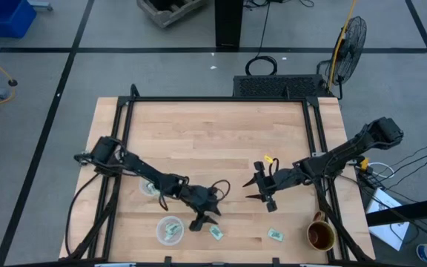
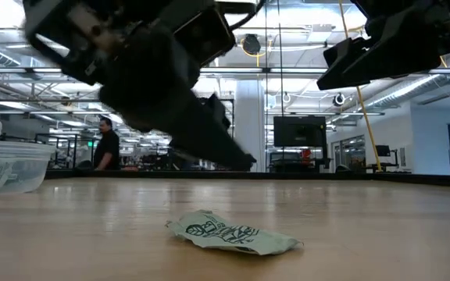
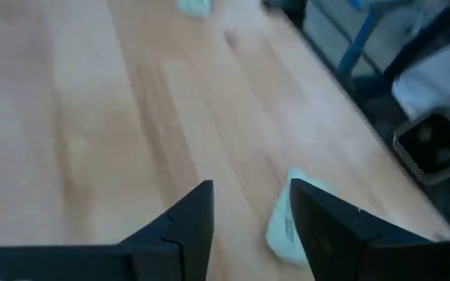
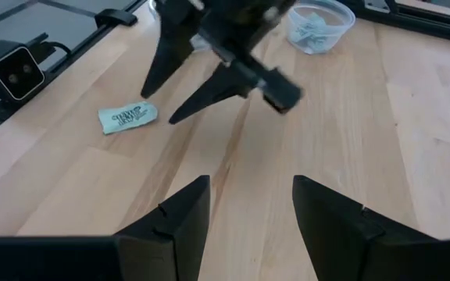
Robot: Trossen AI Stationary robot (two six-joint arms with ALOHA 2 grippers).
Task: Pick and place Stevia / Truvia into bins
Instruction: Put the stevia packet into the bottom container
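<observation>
The left gripper (image 1: 204, 216), its two dark fingers spread wide and empty, hangs just over a small pale green paper sachet (image 1: 216, 232) lying flat on the wooden table beside its fingertips, nearer than the right gripper (image 1: 260, 188).

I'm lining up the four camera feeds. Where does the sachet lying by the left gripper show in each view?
High view: sachet near the table's front edge, just right of the left gripper.
Low view: crumpled, front centre.
Left wrist view: beside that arm's own fingers.
Right wrist view: on the wood, beyond the far gripper's tips.
Shared landmark: the open left gripper, above or beside it in every view.
</observation>
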